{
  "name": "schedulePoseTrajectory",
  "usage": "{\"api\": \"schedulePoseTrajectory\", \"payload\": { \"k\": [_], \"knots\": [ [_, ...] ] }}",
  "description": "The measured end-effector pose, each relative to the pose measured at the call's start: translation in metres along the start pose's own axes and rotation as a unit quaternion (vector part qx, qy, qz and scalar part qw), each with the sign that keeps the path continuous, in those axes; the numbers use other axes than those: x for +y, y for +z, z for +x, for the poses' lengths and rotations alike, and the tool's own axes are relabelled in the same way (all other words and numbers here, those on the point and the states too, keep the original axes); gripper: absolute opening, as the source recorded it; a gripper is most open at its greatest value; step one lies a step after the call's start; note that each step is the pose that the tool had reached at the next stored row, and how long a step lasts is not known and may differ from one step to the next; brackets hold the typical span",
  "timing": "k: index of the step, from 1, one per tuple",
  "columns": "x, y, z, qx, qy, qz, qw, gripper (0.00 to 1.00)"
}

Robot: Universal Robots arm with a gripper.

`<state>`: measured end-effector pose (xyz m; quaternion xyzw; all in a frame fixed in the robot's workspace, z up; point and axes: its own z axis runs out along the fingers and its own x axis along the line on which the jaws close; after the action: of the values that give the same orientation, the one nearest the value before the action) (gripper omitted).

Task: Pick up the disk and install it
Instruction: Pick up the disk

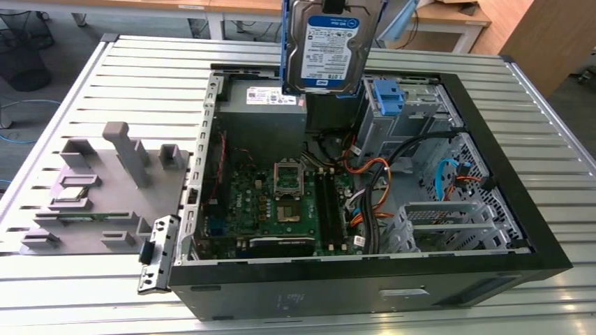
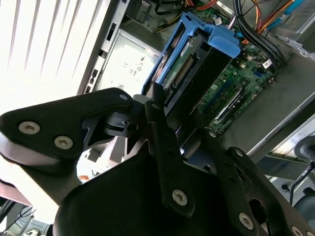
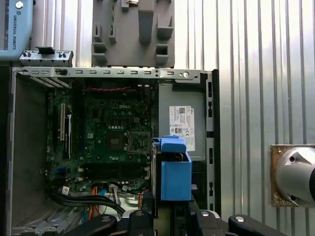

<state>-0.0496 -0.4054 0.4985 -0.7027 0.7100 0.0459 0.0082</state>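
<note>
The disk (image 1: pixel 331 45) hangs upright in the air above the far side of the open computer case (image 1: pixel 373 283). It is a silver drive with a white-and-blue label, edged by a blue carrier frame. My gripper (image 2: pixel 179 123) is shut on the disk's near end, its black fingers (image 2: pixel 158 115) pressing both sides. In the first wrist view the disk's blue carrier (image 3: pixel 175 174) shows end-on, over the case beside the grey power supply (image 3: pixel 181 123). In the exterior view the disk is above the power supply (image 1: pixel 265 112), just to the left of the drive bay (image 1: pixel 400 115).
A blue bracket (image 1: pixel 386 98) sits in the drive bay. The motherboard (image 1: pixel 279 195) and loose cables (image 1: pixel 373 181) fill the case floor. A grey fixture block (image 1: pixel 102 188) lies on the slatted table at the exterior view's left. A round metal part (image 3: pixel 295 174) sits beside the case.
</note>
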Motion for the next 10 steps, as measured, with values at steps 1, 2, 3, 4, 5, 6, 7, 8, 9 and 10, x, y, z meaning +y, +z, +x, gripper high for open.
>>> {"api": "schedulePoseTrajectory", "payload": {
  "k": [1, 2, 3, 4, 5, 6, 7, 8, 9, 10],
  "knots": [
    [-0.0003, -0.0001, 0.0014, 0.0002, 0.0, 0.0, 1.0, 0.35],
    [-0.0007, -0.0002, 0.0028, 0.0003, 0.0, 0.0, 1.0, 0.35],
    [-0.001, -0.0004, 0.0044, 0.0006, 0.0, 0.0, 1.0, 0.35],
    [-0.0014, -0.0005, 0.0058, 0.0008, 0.0, 0.0, 1.0, 0.35],
    [-0.0017, -0.0006, 0.0072, 0.0011, 0.0, 0.0, 1.0, 0.35],
    [-0.002, -0.0008, 0.0086, 0.0014, 0.0, -0.0001, 1.0, 0.35],
    [-0.0023, -0.0009, 0.01, 0.0017, 0.0, -0.0001, 1.0, 0.35],
    [-0.0025, -0.001, 0.0114, 0.002, 0.0, 0.0, 1.0, 0.35],
    [-0.0028, -0.0011, 0.0128, 0.0022, 0.001, 0.0, 1.0, 0.35],
    [-0.0031, -0.0013, 0.0143, 0.0025, 0.001, 0.0, 1.0, 0.35]
  ]
}}
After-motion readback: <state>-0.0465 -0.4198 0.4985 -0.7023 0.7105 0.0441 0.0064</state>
